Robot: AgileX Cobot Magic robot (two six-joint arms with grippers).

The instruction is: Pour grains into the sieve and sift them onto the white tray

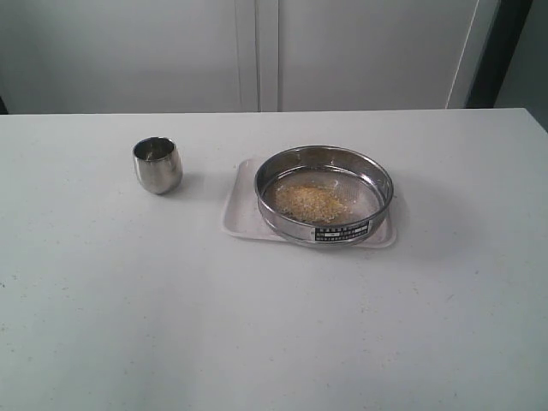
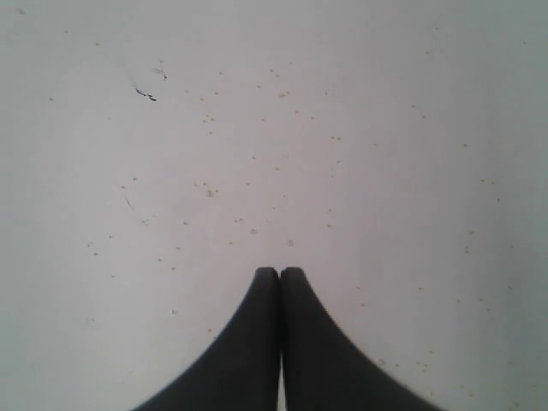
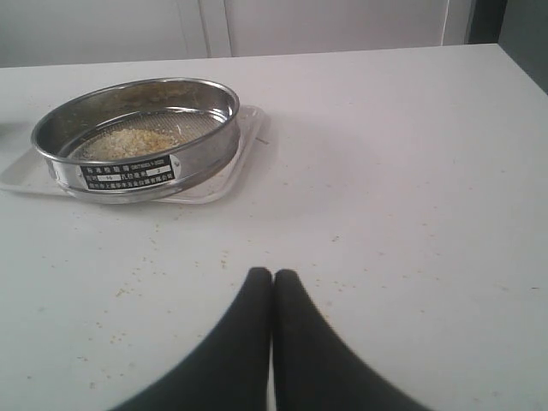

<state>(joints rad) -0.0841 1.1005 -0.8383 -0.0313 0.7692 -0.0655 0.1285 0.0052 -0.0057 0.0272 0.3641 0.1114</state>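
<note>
right claw (image 3: 273, 273) closed | sieve (image 1: 361, 195) mouth-up on white tray (image 1: 239, 211) | label (image 1: 342, 231) toward exterior camera

Looks like a plain lab or test room. Bare white table (image 1: 103, 325), blank white wall panels (image 1: 128, 51), a labelled steel sieve (image 1: 287, 224)

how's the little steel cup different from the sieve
The cup is small, rounded and plain; the sieve is wide, shallow and carries a black-and-white label. The cup stands directly on the table; the sieve sits on the white tray. The sieve holds a pile of grains; the cup's contents are unclear. Both are shiny steel, upright.
</note>
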